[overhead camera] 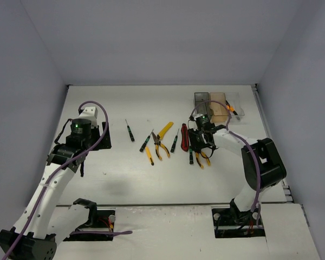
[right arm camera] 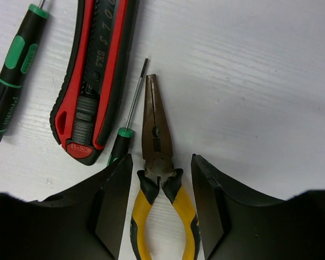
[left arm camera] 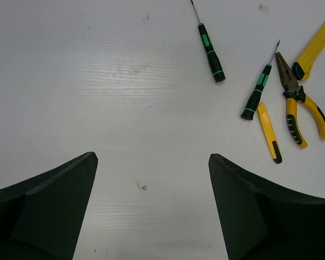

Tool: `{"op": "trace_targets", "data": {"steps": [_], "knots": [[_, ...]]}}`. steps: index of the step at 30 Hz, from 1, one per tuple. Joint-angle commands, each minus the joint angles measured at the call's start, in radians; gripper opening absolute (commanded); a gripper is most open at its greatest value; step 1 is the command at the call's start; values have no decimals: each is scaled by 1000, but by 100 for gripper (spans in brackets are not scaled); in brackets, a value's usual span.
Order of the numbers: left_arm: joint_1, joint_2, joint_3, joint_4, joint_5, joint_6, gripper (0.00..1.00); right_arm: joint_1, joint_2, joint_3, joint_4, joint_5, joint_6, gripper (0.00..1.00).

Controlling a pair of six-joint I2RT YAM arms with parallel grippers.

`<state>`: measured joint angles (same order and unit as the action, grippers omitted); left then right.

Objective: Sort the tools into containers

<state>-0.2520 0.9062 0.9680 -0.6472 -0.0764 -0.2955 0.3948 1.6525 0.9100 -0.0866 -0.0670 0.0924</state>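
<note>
Black fingers of the right gripper stand apart on either side of the yellow-handled pliers. They flank the handles just below the pivot, with a thin strip of table showing on each side, so they bracket the tool without clamping it. The steel nose of the pliers points away from the wrist. The handles run back between the fingers and out of the bottom of the wrist view.

Just beside the nose lies a thin screwdriver, whose green-ringed handle reaches up to the tip of one finger. Whether it touches that finger cannot be told. Beyond it is the red utility knife, and further out another black-green screwdriver.

The step in hand looks like the pick-up of these pliers. The next move calls for closing squarely on the handles without catching the thin screwdriver, then a lift and a carry back to the containers. In the top view the dark grey bin, the amber bin and the clear bin sit in a row near the far edge, just beyond this arm. Something orange and dark shows in the clear one.

The left gripper hangs with its fingers wide apart over bare table and holds nothing. Off to its side lie two more screwdrivers, a small yellow knife, the second pliers and a larger yellow knife, none of them sorted yet.
</note>
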Motion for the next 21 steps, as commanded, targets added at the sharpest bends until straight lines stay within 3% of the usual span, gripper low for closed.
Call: {"op": "trace_targets", "data": {"steps": [1, 21], "knots": [[8, 3, 9, 39, 7, -2, 81, 22, 23, 44, 32, 25, -23, 44], [8, 7, 6, 37, 10, -3, 81, 28, 4, -3, 16, 38, 29, 40]]}}
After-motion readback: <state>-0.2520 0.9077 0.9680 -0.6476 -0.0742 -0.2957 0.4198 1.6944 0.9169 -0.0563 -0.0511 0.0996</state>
